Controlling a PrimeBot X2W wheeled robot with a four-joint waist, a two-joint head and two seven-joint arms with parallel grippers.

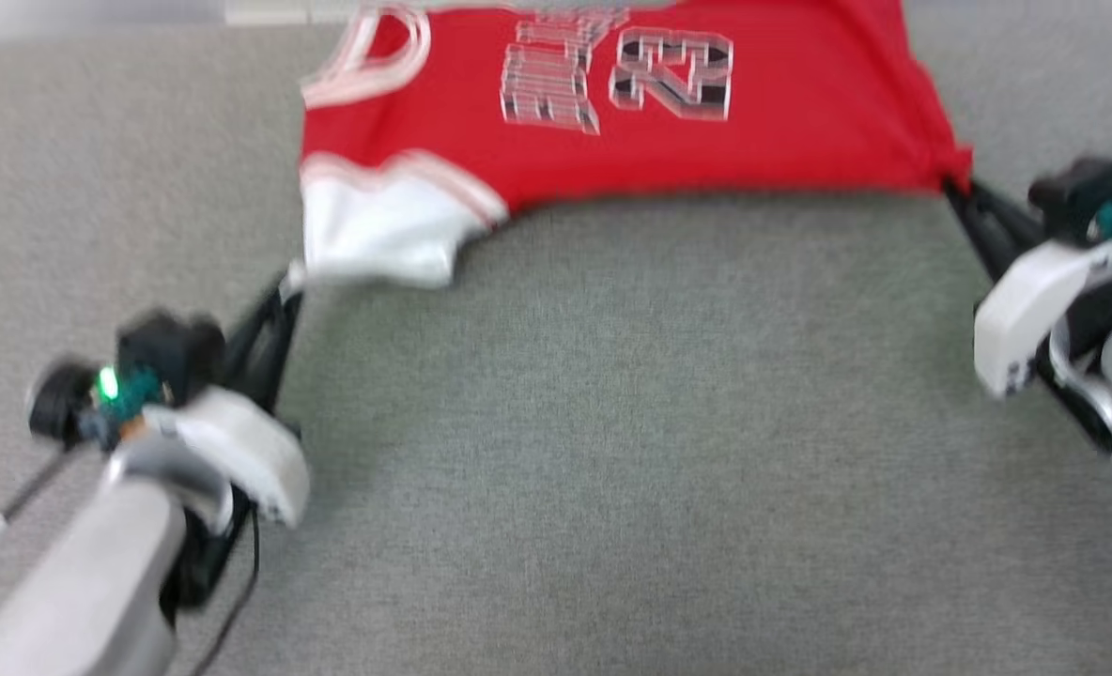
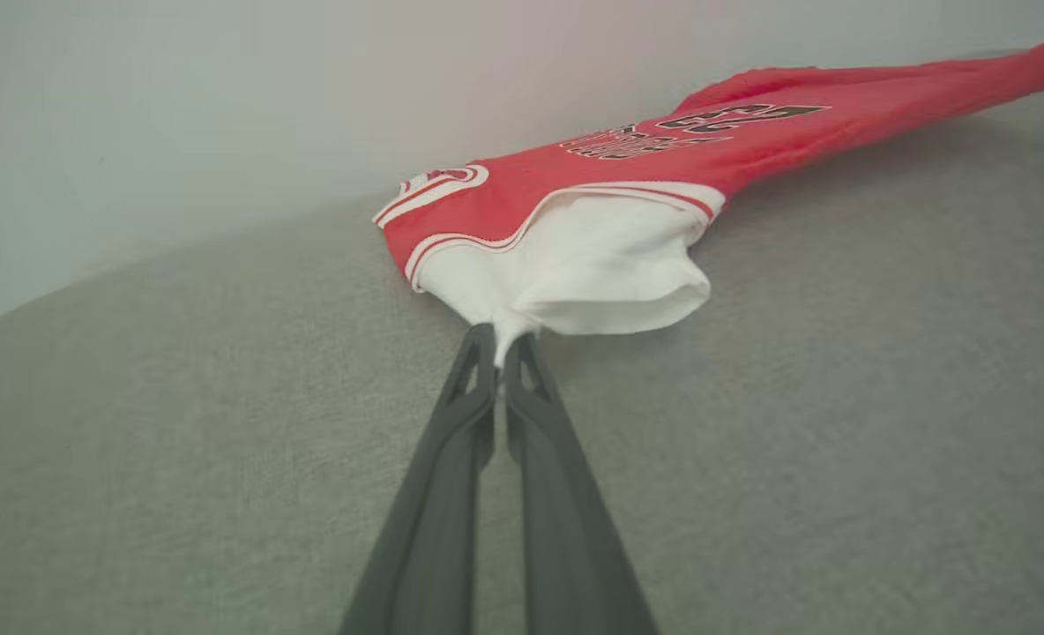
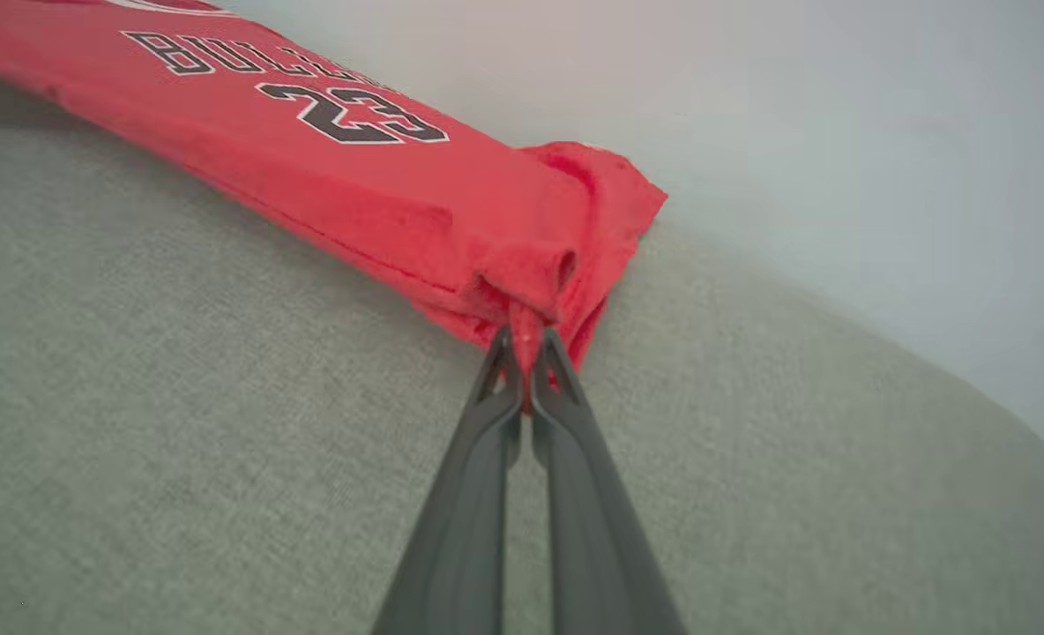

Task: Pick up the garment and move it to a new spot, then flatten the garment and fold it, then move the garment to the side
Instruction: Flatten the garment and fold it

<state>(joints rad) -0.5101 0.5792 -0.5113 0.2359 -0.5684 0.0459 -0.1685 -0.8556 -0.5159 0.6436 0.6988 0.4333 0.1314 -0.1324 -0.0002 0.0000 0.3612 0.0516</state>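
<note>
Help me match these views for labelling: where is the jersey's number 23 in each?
Head view: number 23 at top, right of centre.
Left wrist view: number 23 upper right.
Right wrist view: number 23 upper left.
Shared landmark: red garment on grey surface.

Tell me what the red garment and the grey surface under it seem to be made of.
The garment: likely a thin soft knit fabric, matte; it bunches into folds at the corner. The grey surface: probably woven cloth, matte; a fine flecked weave shows.
</note>
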